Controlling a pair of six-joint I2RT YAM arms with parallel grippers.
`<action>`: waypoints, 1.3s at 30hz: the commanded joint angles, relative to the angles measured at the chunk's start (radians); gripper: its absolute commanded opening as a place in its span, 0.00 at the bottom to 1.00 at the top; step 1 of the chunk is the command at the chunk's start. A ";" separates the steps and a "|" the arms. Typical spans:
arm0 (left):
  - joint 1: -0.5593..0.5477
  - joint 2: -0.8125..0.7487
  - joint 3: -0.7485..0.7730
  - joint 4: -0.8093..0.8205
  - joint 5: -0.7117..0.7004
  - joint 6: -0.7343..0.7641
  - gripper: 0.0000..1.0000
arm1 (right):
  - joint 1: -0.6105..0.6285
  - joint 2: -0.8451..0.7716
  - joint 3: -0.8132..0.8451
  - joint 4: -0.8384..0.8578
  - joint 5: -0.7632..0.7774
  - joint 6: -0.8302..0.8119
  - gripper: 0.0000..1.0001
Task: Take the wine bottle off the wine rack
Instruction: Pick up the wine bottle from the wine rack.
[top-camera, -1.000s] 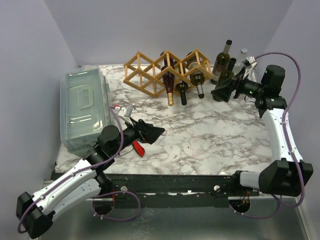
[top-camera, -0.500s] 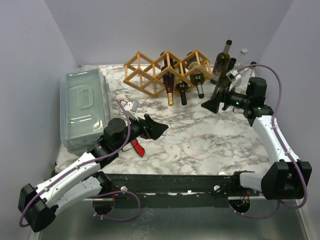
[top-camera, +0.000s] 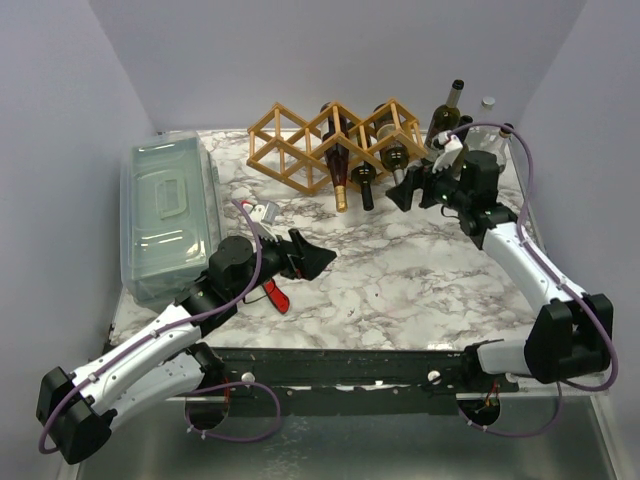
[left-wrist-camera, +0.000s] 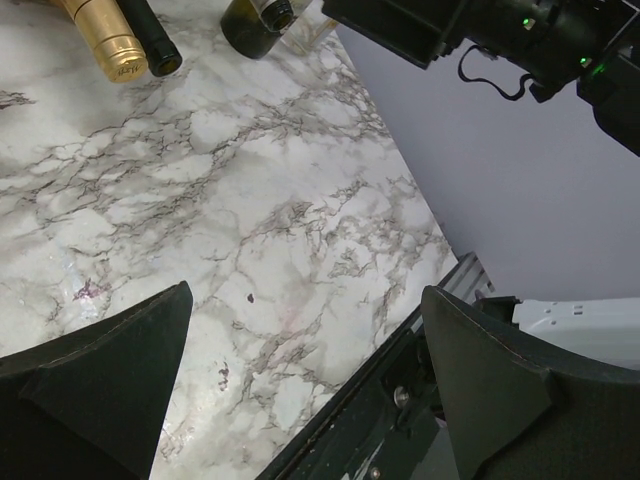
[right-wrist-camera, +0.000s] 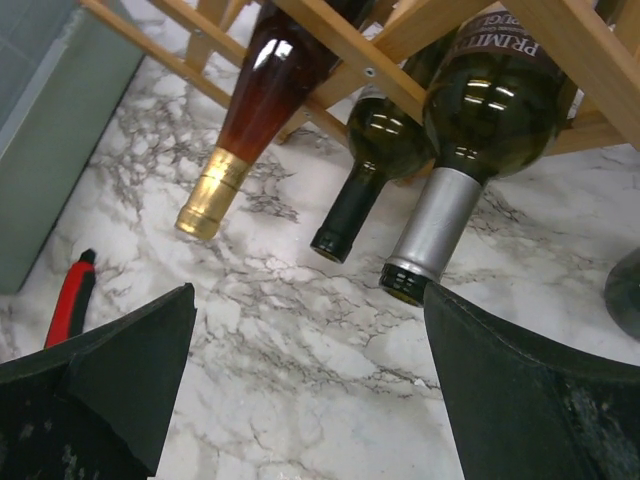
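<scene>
The light wooden wine rack (top-camera: 300, 138) stands at the back of the marble table, with three wine bottles lying in its right cells, necks pointing forward. In the right wrist view they are a gold-foiled amber bottle (right-wrist-camera: 255, 110), a black-necked bottle (right-wrist-camera: 360, 190) and a silver-necked dark bottle (right-wrist-camera: 440, 215) under the rack slats (right-wrist-camera: 340, 50). My right gripper (top-camera: 400, 192) (right-wrist-camera: 310, 300) is open just in front of these necks, its right finger close to the silver neck's mouth, holding nothing. My left gripper (top-camera: 318, 260) (left-wrist-camera: 305, 295) is open over the table's middle left, empty.
A clear lidded plastic bin (top-camera: 168, 215) fills the left side. A red-handled tool (top-camera: 277, 296) lies beside the left arm. Upright bottles (top-camera: 446, 112) stand at the back right, behind the right arm. The table's front edge (left-wrist-camera: 400, 330) is near the left gripper.
My right arm has swung left from the upright bottles to the necks of the racked bottles. The left arm shifted slightly forward, then held still. Both grippers stayed open.
</scene>
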 joint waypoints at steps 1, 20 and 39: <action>0.004 -0.012 0.001 -0.008 -0.025 -0.022 0.99 | 0.051 0.065 0.055 0.054 0.265 0.088 0.99; 0.004 -0.043 -0.031 -0.014 -0.034 -0.027 0.99 | 0.124 0.298 0.188 0.080 0.578 0.178 0.88; 0.004 -0.048 -0.041 -0.015 -0.034 -0.020 0.99 | 0.140 0.434 0.269 0.082 0.597 0.151 0.76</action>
